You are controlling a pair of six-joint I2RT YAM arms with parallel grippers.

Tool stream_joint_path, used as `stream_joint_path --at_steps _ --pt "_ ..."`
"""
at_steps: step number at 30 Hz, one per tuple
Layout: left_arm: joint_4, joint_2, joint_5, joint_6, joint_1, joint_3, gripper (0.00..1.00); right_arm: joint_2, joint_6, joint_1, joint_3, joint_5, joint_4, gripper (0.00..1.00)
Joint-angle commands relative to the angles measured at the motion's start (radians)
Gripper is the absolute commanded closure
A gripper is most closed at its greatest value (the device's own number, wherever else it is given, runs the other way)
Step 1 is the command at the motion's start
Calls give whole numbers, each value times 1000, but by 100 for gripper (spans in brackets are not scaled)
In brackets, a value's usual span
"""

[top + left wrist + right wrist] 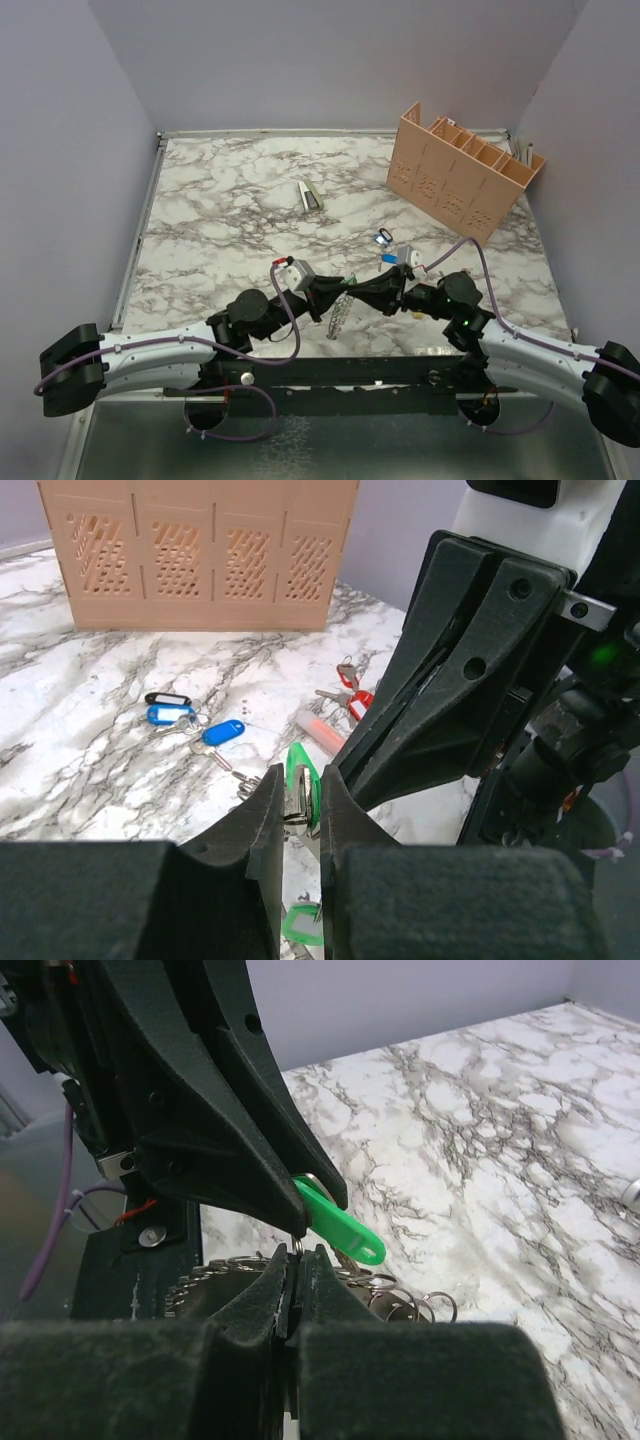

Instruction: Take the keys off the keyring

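Note:
My left gripper (297,815) is shut on the silver band of the keyring (294,798), which it holds above the marble table. A green-headed key (300,770) stands against the band between the jaws. In the top view the coiled keyring (340,315) hangs under the two meeting grippers. My right gripper (296,1260) faces the left one, tips nearly touching. It is shut on the thin small ring under the green key (345,1228). A second green key (305,925) dangles below. Two blue-headed keys (222,732) lie loose on the table.
A tan slotted basket (465,170) stands at the back right. A red-tagged key bunch (352,700) and a pink tube (322,730) lie near the right arm. A small white object (310,195) rests mid-table. Loose split rings (425,1305) hang below the right jaws.

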Motion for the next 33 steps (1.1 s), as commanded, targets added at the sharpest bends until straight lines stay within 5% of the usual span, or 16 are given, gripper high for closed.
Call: stream_joint_path --at_steps 1,10,17,27,33 --pt "40 -75 -160 -71 8 -33 100 -18 18 -2 -17 15 40 100" --pt "16 -67 -258 -189 8 -40 100 -16 77 -3 -51 20 147 100" --pt "13 -42 -181 -156 7 -22 100 9 72 -2 -38 1 111 100" --pt "-8 -49 -15 -34 9 -25 100 103 1 -1 -47 -11 167 72" --pt "-7 -31 47 -42 9 -24 100 208 51 -3 -54 -66 301 68"
